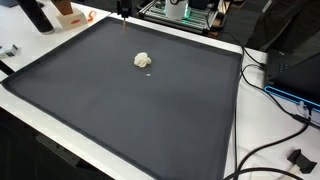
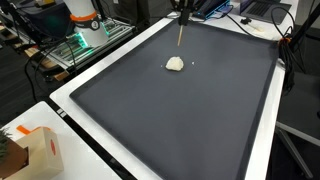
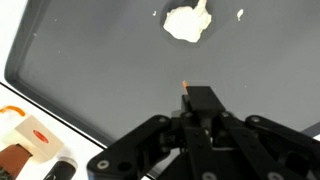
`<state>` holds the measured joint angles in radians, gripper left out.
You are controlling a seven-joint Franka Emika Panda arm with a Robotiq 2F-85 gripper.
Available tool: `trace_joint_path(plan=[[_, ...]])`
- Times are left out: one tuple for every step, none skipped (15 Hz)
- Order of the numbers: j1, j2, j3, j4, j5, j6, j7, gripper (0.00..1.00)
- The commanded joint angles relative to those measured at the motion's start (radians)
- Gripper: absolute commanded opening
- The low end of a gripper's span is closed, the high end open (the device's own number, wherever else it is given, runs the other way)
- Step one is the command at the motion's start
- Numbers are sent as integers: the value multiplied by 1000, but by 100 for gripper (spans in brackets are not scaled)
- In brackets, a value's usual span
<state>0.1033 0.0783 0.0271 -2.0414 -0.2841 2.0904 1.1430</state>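
The gripper [image 3: 200,100] is clenched, jaws pinched tight on a thin tan stick [image 3: 186,86]. The wrist view looks straight down the stick, so only its little orange-ish tip pokes out just past the jaws. In both exterior views the gripper [image 1: 122,8] [image 2: 184,5] sits way up at the top edge of the picture. The stick [image 1: 122,27] [image 2: 180,32] hangs down from it, close to upright, over the far edge of the black mat [image 1: 150,120]. The tip doesn't touch the mat, it just floats well above it. Nearest thing to it is 1 crumpled white lump [image 3: 187,22] [image 1: 143,60] [image 2: 175,64] lying on the mat. It's clearly apart from the stick tip and further in toward the middle of the mat; in the wrist view it sits straight ahead of the tip. Just beside the lump there are 2 tiny white crumbs [image 3: 239,14] [image 2: 193,62], not touching it. The mat covers most of a white table [image 1: 45,40]. Off the mat, a cardboard box [image 2: 40,150] with an orange patch sits on a table corner, well away from the gripper.
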Motion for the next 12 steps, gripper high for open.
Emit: trace_joint_path(plan=[[12,13,10,-28,-122,-31,47,3],[15,21,12,-30,-144,-41,47,3],[18,29,12,-31,-160,-49,41,3],[21,37,13,-32,-172,-57,36,3],[23,47,14,-31,-177,-70,27,3],[26,58,14,-30,-187,-81,25,3],[28,68,16,-29,-194,-91,21,3],[31,79,16,-28,-201,-101,16,3],[35,89,16,-25,-207,-112,14,3],[39,101,16,-23,-215,-123,14,3],[43,110,16,-21,-218,-131,11,3],[47,119,16,-19,-224,-137,10,3]])
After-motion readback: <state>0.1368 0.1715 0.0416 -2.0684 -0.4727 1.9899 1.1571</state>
